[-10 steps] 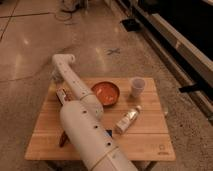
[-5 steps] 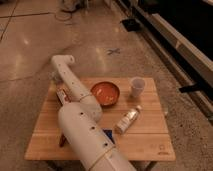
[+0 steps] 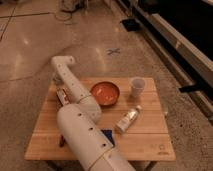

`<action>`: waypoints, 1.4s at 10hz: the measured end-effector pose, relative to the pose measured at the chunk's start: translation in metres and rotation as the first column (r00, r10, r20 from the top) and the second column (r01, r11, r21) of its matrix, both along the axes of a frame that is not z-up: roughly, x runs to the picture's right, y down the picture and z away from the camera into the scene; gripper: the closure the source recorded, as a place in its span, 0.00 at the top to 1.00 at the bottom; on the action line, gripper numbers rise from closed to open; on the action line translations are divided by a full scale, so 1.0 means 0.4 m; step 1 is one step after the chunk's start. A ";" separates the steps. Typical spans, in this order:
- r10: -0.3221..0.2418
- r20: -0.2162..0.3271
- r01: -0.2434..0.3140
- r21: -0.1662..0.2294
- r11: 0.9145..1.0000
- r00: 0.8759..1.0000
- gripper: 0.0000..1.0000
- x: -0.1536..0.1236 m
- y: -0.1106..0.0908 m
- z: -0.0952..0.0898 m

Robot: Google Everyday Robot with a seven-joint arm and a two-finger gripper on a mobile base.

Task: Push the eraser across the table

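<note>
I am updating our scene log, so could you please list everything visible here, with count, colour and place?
table: one, light wood, centre of view.
eraser: one, white and red, table's left side, beside the arm.
bowl: one, orange-red, far middle of the table.
cup: one, translucent white, upright, far right.
plastic bottle: one, clear, lying on its side right of centre.
block: one, dark blue, near edge, partly hidden by the arm.
elongated object: one, reddish-brown, near left, mostly hidden.
tape cross: one, blue, on the floor beyond the table.
arm: one, white, from near edge to far-left corner.
gripper: one, dark, at the far-left corner beyond the eraser, fingers shut.
</note>
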State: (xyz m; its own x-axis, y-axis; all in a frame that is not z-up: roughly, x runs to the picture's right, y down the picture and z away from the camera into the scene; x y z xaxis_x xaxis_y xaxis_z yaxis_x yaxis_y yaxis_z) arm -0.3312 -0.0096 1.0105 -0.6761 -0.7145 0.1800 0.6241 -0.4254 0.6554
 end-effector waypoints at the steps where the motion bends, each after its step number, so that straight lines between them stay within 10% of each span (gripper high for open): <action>1: -0.001 -0.003 0.001 -0.005 1.000 1.000 0.00 0.006 0.002 0.000; 14: -0.008 -0.048 0.003 -0.111 0.994 0.999 0.00 0.086 0.061 -0.022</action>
State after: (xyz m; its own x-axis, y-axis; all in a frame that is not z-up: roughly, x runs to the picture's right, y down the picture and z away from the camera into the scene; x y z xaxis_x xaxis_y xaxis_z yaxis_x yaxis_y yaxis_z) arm -0.2967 0.0147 1.0019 -0.6683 -0.6848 0.2904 0.6543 -0.3555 0.6674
